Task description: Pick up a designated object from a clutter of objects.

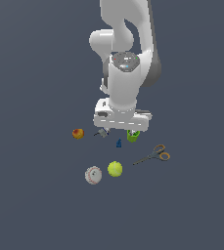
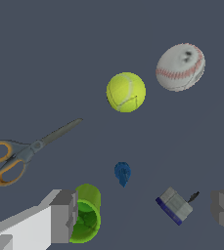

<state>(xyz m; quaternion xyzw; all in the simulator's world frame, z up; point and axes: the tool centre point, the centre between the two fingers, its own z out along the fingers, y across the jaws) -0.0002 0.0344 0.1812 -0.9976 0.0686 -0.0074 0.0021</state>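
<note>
The designated object, a tiny dark-blue piece (image 1: 119, 143) with a narrow top, stands on the floor between the green cup (image 1: 133, 135) and the grey-blue item (image 1: 101, 132). It also shows in the wrist view (image 2: 123, 173). My gripper (image 1: 118, 129) hangs above the clutter, just behind the blue piece, apart from it. In the wrist view the gripper (image 2: 145, 215) is open and empty, with one finger (image 2: 64, 217) beside the green cup (image 2: 86, 215) and the other near the grey-blue item (image 2: 175, 205).
A red-orange apple (image 1: 78, 133) lies at the exterior view's left. Orange-handled scissors (image 1: 154, 155) lie at its right. A yellow tennis ball (image 1: 115, 169) and a white baseball (image 1: 93, 175) lie in front of the blue piece.
</note>
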